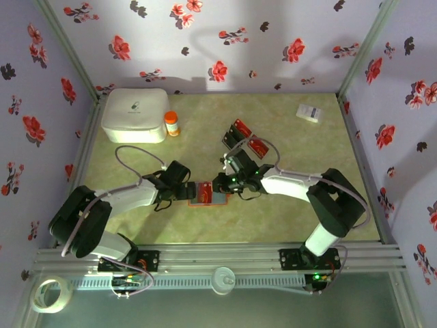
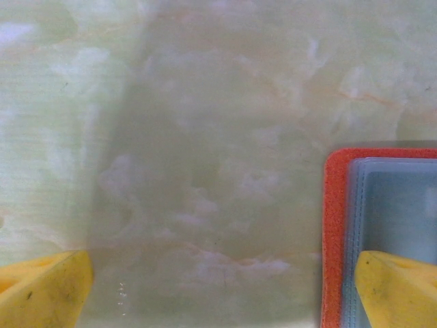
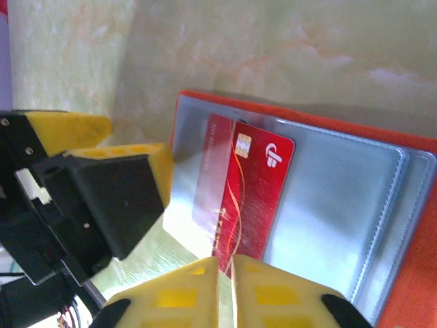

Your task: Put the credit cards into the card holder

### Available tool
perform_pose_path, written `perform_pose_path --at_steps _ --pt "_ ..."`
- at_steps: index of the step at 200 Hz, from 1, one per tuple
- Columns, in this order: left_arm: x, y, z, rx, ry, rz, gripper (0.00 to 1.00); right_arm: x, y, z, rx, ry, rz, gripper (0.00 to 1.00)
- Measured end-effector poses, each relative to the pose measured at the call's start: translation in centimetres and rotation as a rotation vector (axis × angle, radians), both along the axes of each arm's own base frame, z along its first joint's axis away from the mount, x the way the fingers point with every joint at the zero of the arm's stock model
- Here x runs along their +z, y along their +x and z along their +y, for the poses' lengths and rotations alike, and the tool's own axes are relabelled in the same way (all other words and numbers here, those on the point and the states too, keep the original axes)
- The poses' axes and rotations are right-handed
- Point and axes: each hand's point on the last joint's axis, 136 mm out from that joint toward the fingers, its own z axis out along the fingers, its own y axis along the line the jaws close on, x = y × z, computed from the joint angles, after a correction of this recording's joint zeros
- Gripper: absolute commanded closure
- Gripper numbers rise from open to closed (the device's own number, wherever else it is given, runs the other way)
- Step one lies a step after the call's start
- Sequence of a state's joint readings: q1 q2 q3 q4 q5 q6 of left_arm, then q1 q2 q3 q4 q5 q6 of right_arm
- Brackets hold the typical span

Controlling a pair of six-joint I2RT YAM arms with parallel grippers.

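Observation:
The card holder (image 1: 216, 199) lies open on the table between both arms, orange-red at the rim (image 2: 334, 225) and bluish-grey inside (image 3: 341, 198). My right gripper (image 3: 225, 273) is closing, empty, above the near end of a red credit card (image 3: 249, 191). The card's far end lies under a clear pocket of the holder. My left gripper (image 2: 222, 287) is open, with one yellow fingertip (image 2: 399, 290) resting on the holder's inside and the other on bare table. Seen from the top camera, the left gripper (image 1: 193, 192) and right gripper (image 1: 220, 184) meet over the holder. More credit cards (image 1: 246, 137), red and black, lie just behind.
A white box (image 1: 134, 115) and a small orange bottle (image 1: 172, 124) stand at the back left. A white slip (image 1: 309, 113) lies at the back right. Floral walls close in the table on three sides. A tape roll (image 1: 51, 294) sits below the front rail.

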State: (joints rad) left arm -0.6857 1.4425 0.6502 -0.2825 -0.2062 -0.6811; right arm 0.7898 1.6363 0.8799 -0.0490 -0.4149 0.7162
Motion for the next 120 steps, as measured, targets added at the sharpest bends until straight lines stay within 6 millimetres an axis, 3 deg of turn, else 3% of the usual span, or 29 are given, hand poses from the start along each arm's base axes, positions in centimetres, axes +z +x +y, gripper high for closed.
perform_pose_path --at_steps 29,85,120 --pt "0.0 0.0 0.0 0.0 0.0 0.0 0.0 -0.6 0.5 0.7 0.005 -0.012 0.009 0.92" --pt "0.0 0.0 0.0 0.0 0.0 0.0 0.0 -4.1 -0.1 1.5 0.025 -0.083 0.056 0.96" --pt "0.0 0.0 0.0 0.001 0.002 0.0 0.0 -4.3 0.0 3.3 0.049 -0.081 0.05 0.96"
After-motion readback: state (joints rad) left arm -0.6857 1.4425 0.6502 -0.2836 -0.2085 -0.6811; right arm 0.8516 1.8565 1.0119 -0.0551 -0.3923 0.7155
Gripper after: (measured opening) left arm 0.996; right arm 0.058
